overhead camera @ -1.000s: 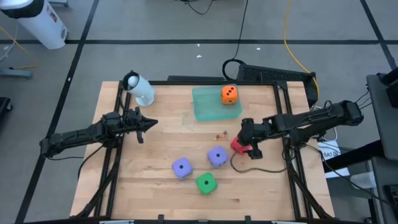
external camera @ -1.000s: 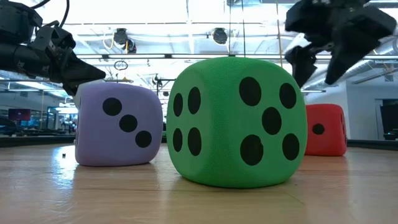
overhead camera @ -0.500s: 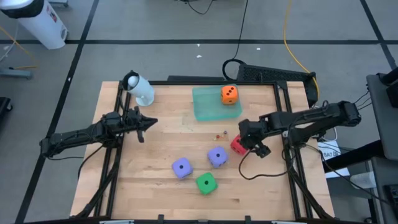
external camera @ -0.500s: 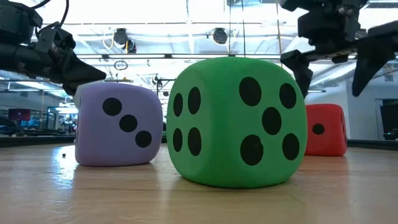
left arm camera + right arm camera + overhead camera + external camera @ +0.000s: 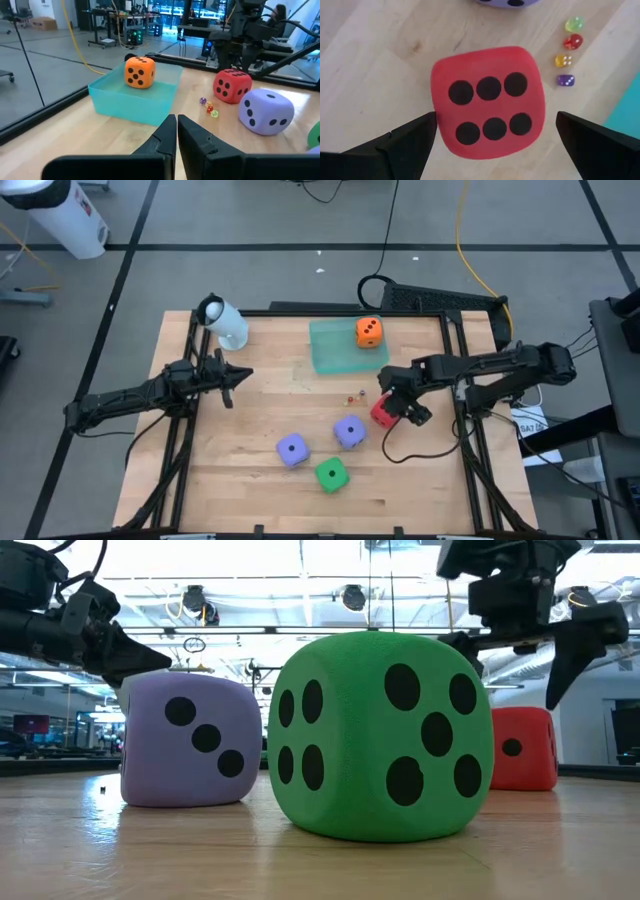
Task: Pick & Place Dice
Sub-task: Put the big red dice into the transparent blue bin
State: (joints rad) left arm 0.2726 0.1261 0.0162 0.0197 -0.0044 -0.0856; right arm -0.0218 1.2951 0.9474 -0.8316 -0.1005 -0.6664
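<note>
A red die (image 5: pixel 487 102) rests on the wooden table (image 5: pixel 250 420) at the right, six pips up. My right gripper (image 5: pixel 398 402) hangs open just above it, pointing steeply down. Its fingers (image 5: pixel 410 142) stand on either side of the die without touching. An orange die (image 5: pixel 368 331) lies in the translucent green tray (image 5: pixel 335 350) at the far edge. Two purple dice (image 5: pixel 349 431) (image 5: pixel 292 449) and a green die (image 5: pixel 331 474) sit nearer the front. My left gripper (image 5: pixel 240 377) waits shut and level over the table's left part.
Several tiny coloured dice (image 5: pixel 567 50) lie in a row between the red die and the tray. A white cup-like thing (image 5: pixel 225 323) lies at the far left corner. A dark cable (image 5: pixel 400 455) loops on the table near the red die.
My right gripper has sunk slightly over the red die. Its wrist has rolled, so the open fingers now straddle the die from above. The dice have not moved.
</note>
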